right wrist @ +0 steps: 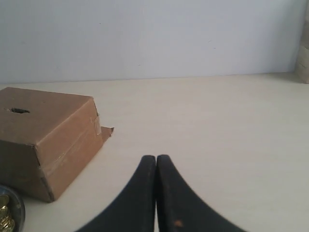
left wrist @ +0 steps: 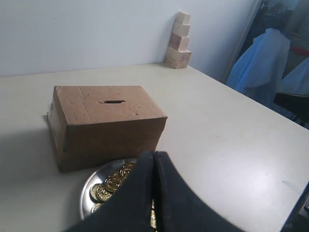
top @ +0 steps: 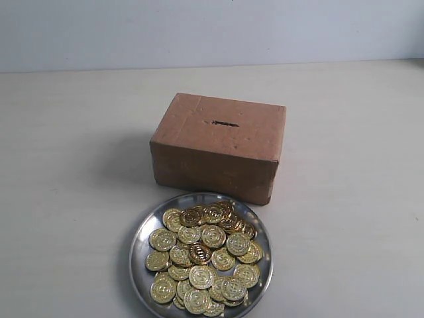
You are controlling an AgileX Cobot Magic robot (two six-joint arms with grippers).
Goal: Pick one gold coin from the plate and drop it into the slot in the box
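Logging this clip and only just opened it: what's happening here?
Nothing is being handled yet. A plate heaped with gold coins sits on the table just in front of a cardboard box, which has a slot in its top face. The left hand and right hand are both shut and empty, away from the objects and out of the exterior view. No coin is picked.

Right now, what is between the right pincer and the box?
Just bare table, as the right wrist view shows. A torn cardboard flap sticks out at the box's base, apart from the shut right pincer.
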